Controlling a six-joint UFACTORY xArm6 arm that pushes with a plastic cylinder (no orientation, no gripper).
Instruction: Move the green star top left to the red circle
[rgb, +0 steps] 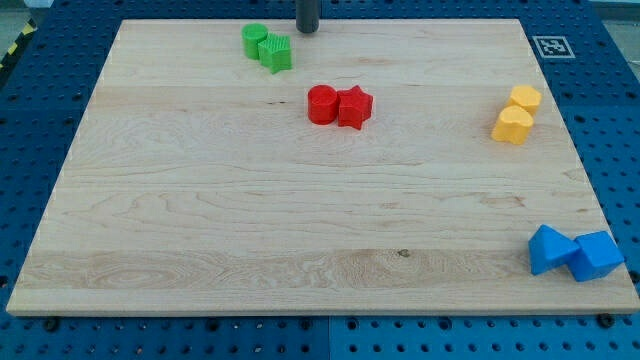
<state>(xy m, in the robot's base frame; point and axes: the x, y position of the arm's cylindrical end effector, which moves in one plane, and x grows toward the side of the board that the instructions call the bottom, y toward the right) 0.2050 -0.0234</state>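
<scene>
The green star (276, 53) lies near the board's top edge, left of centre, touching a green round block (255, 39) on its upper left. The red circle (322, 104) sits lower and to the right, touching a red star (354, 107) on its right. My tip (307, 29) is at the view's top, just right of and slightly above the green star, apart from it.
Two yellow blocks (517, 113) sit together at the right side. Two blue blocks (574, 253) sit at the bottom right corner. The wooden board (200, 220) lies on a blue pegboard table; a marker tag (552, 45) is at top right.
</scene>
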